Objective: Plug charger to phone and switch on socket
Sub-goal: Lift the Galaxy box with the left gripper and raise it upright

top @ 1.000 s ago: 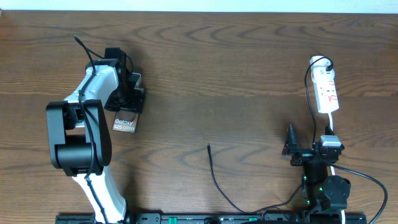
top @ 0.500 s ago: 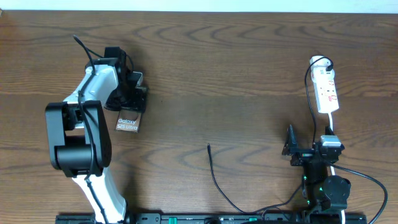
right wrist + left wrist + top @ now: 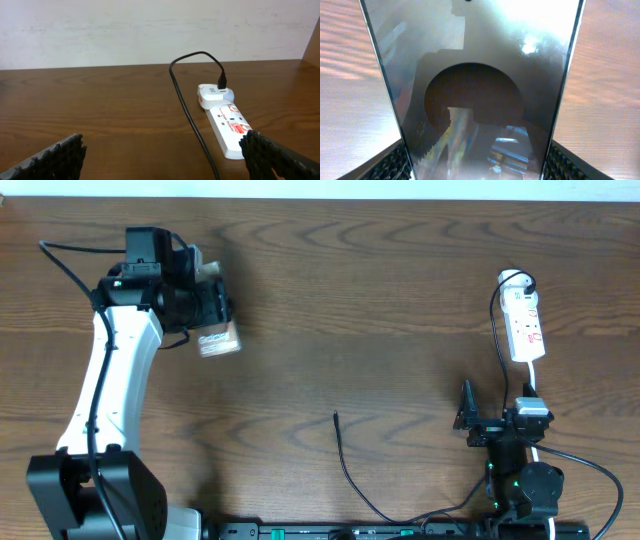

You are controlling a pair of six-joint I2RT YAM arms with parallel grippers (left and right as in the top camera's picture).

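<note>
Brown wood-grain surface (image 3: 330,300) lies below everything. Near its far left corner the left jaws are closed on the phone (image 3: 219,340), which sticks out of them toward the middle at a slant, its white lettering face up. In the left wrist view the phone (image 3: 470,90) fills the middle of the frame, its two long edges pinched between the ribbed black pads (image 3: 395,162) at the bottom corners. Its glossy screen shows only dim reflections. The phone hangs above the wood.

The charger (image 3: 345,470) lies well apart from the phone. Its small black tip sits around the middle of the surface, nearer the near edge, and the thin cable curves from there down to the near edge.

The socket (image 3: 526,325) lies along the right edge, toward the far side, lengthwise from far to near. The right wrist view shows the socket (image 3: 230,127) with red marks on top and a white plug (image 3: 212,95) at its far end. A black cable loops out of that plug and runs back beside the strip.

The right jaws sit at the near right corner, spread wide, their pads (image 3: 55,155) at the frame's bottom corners
</note>
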